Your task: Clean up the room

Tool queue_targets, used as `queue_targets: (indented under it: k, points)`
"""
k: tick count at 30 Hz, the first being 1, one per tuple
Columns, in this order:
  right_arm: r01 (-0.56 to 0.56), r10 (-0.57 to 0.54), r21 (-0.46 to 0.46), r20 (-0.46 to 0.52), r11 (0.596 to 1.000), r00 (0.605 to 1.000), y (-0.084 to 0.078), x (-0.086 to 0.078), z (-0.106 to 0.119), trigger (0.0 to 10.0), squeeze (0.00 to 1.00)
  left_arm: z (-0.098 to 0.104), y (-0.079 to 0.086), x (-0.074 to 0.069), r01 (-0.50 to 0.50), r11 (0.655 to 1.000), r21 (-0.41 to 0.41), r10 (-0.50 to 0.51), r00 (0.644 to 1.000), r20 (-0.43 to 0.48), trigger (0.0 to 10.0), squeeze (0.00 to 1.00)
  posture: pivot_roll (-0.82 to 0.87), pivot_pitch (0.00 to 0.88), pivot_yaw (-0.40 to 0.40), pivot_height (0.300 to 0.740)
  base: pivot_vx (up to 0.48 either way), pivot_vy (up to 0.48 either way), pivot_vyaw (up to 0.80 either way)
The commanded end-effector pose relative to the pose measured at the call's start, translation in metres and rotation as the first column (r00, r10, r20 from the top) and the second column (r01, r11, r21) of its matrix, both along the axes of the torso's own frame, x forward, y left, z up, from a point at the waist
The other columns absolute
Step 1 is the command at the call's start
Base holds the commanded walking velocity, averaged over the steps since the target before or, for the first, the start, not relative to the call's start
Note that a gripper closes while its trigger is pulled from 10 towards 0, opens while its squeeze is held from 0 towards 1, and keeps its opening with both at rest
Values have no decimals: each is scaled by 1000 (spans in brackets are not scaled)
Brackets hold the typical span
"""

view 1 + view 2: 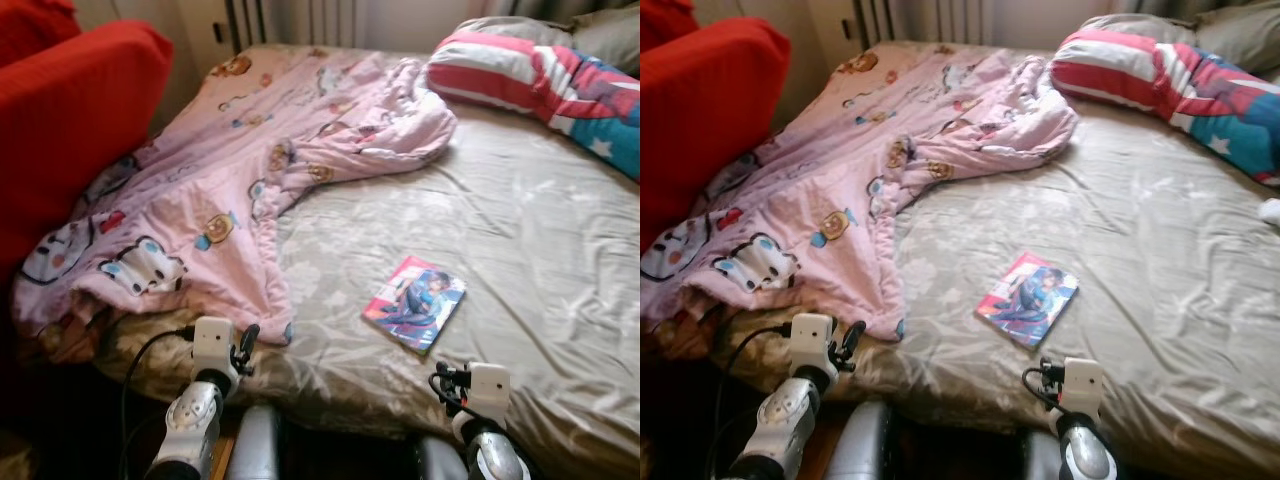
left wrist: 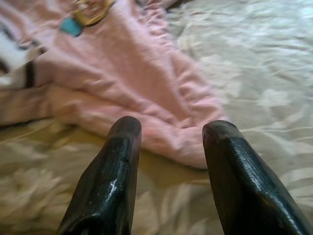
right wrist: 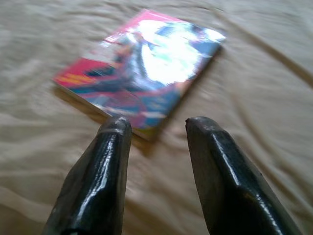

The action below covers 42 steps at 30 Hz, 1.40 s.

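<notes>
- I stand at the near edge of a bed (image 1: pixel 520 250) covered with a wrinkled beige sheet.
- A book (image 1: pixel 414 303) with a bright pink and blue cover lies flat on the sheet, near the front edge and right of the middle, its corners turned at an angle to the bed edge.
- My right gripper (image 3: pixel 154 125) is low at the near edge, just short of the book; its jaws are spread, with nothing between them, and the book's near corner lies just beyond the tips.
- My left gripper (image 2: pixel 168 129) is at the near edge further left, its jaws also spread and empty, pointing at the hem of a pink quilt (image 1: pixel 250 160).
- The quilt, printed with cartoon figures, lies crumpled across the left half of the bed, from the far end down to the near left corner, where it hangs over the side.
- The book sits apart from the quilt's edge, on bare sheet.
- A pillow (image 1: pixel 540 80) with red, white and blue stripes and stars rests at the far right of the bed.
- A red armchair (image 1: pixel 70 120) stands at the left, touching the quilt's side.
- A grey curtain hangs at the far wall beyond the bed.
</notes>
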State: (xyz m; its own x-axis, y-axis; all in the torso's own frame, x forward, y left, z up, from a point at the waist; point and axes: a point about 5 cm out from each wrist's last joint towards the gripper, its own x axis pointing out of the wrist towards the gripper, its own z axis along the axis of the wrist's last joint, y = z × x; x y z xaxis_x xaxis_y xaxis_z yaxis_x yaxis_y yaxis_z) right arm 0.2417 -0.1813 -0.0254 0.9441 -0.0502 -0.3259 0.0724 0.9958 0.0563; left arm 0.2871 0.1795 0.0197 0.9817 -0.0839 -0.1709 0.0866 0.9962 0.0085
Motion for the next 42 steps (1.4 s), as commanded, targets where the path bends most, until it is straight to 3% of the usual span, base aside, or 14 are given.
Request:
queue_targets:
  k: [1, 15, 42]
  points:
    - [4, -4, 6, -13, 1000, 1000, 0, -3, -3, 10000, 0, -2, 3, -2, -7, 1000, -2, 7, 1000, -8, 10000, 0, 81, 113, 30, 625, 285, 0, 0]
    - [-8, 9, 7, -41, 1000, 999, 1, -5, -6, 10000, 0, 3, -10, 5, 45, 999, -20, -45, 999, 9, 10000, 0, 77, 135, 35, 625, 317, 0, 0]
    - [-6, 8, 30, -60, 1000, 998, 5, -5, -8, 10000, 0, 4, -9, 3, 43, 999, -14, -43, 999, 12, 10000, 0, 82, 177, 40, 625, 351, 0, 67]
